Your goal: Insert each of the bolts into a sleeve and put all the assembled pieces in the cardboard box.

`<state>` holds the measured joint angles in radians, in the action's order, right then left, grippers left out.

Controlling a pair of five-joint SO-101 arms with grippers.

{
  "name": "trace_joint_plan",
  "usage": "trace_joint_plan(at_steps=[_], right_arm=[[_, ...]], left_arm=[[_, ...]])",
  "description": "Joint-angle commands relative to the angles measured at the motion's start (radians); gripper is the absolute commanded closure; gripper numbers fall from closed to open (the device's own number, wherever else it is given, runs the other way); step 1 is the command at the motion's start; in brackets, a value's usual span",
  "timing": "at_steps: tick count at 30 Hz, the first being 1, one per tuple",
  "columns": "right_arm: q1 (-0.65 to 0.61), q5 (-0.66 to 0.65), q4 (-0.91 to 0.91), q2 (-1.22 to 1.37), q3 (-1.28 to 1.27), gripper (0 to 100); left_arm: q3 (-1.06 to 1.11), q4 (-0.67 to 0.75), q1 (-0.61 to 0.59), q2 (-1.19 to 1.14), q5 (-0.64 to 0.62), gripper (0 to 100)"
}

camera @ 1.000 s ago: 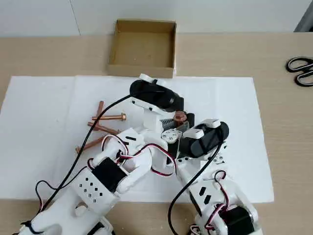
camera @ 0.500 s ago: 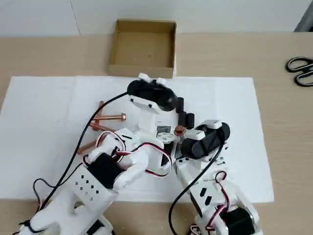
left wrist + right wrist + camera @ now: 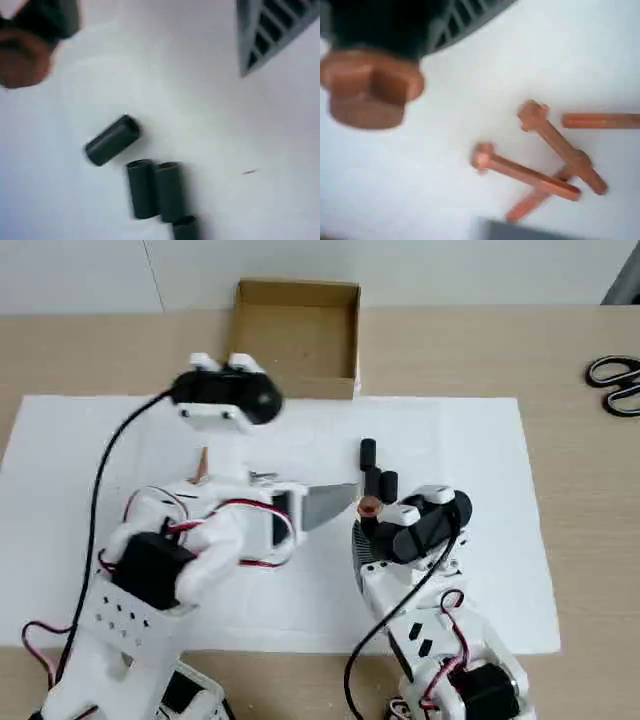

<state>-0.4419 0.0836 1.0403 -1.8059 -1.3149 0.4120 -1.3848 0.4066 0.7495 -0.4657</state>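
Beyond the left arm (image 3: 225, 400), cardboard box (image 3: 300, 385), scissors (image 3: 615, 383) on bare table (image 3: 450, 350)

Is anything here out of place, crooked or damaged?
Nothing looks damaged. The loose bolts lie crossed in a small heap on the white sheet, and the sleeves lie on their sides at different angles. Scissors lie off to one side on the bare table, apart from the work.

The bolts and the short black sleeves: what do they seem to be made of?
Bolts: probably metal with a copper-coloured, faintly shiny finish, judging by the orange-brown sheen on heads and shafts. Sleeves: smooth matt black tubes, perhaps plastic or rubber. They show no glint, so the material stays open.
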Motion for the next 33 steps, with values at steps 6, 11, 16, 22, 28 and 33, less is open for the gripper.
trace_joint_plan(at_steps=[6,11,16,22,28,33], right_arm=[[0.228,-0.104,0.042,0.008,0.049,99.5],[0.245,-0.106,0.053,0.168,0.224,99.5],[0.243,-0.106,0.019,0.542,0.539,99.5],[0.243,-0.097,-0.157,1.05,0.89,99.5],[0.242,-0.095,-0.444,1.471,1.126,99.5],[0.208,-0.097,-0.699,1.741,1.234,99.5]], left_arm=[[-0.039,-0.058,-0.275,0.011,0.0,62],[-0.039,-0.061,-0.402,0.011,0.0,62],[-0.039,-0.061,-0.445,0.009,0.0,62],[-0.039,-0.061,-0.445,0.009,0.0,62],[-0.038,-0.061,-0.445,0.009,0.0,62],[-0.004,-0.057,-0.445,0.009,0.0,62]])
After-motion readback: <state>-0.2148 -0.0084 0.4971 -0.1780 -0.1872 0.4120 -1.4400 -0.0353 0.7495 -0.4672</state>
